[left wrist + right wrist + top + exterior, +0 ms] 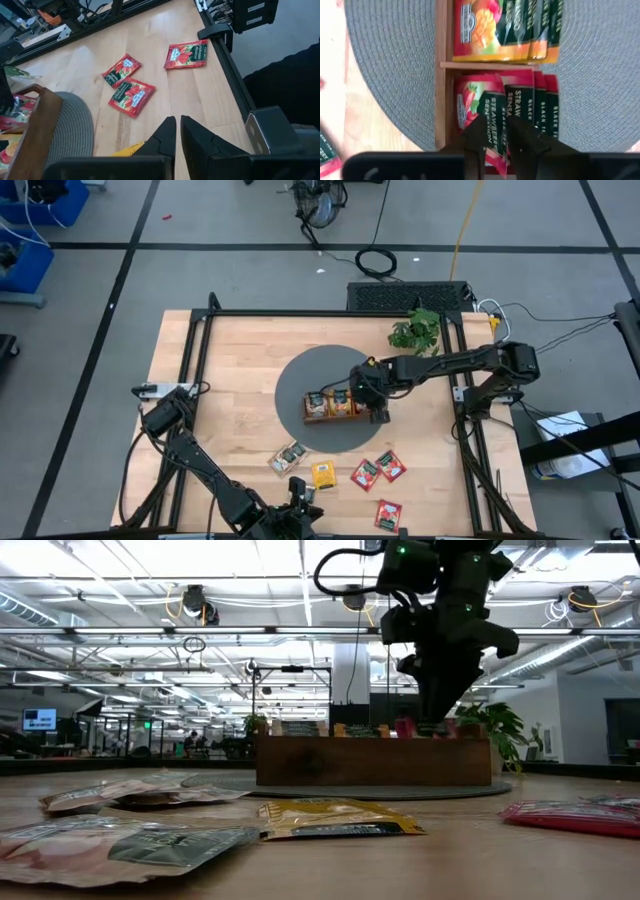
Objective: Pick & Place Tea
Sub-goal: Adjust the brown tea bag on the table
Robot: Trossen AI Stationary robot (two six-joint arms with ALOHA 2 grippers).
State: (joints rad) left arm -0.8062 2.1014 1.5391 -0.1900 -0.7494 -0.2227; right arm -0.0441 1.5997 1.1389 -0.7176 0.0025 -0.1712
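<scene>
The brown wooden tray [335, 417] stands on a round grey mat [295, 385]. Its compartments hold upright tea sachets, orange-yellow ones [505, 30] and red ones [535, 105]. My right gripper [378, 413] points down into the red compartment, slightly open, with a red sachet [495, 132] between its fingers. On the table near the front lie loose sachets: tan [288, 458], yellow [323, 474] and three red [364, 474] [390, 466] [388, 514]. My left gripper [177, 132] hovers shut and holding nothing, well above the table near the yellow sachet [131, 148]. My right gripper comes from above, pointing down, with one finger [476, 142] on each side of the red sachet's upper edge [496, 150]. The sachet stands in the tray's end compartment among the other red ones. Whether the fingers touch it, I cannot tell.
A potted green plant [416, 330] stands at the table's far right. Black frame rails [462, 395] run along the table's sides. Bare wood lies left of the mat and between the mat and the loose sachets.
</scene>
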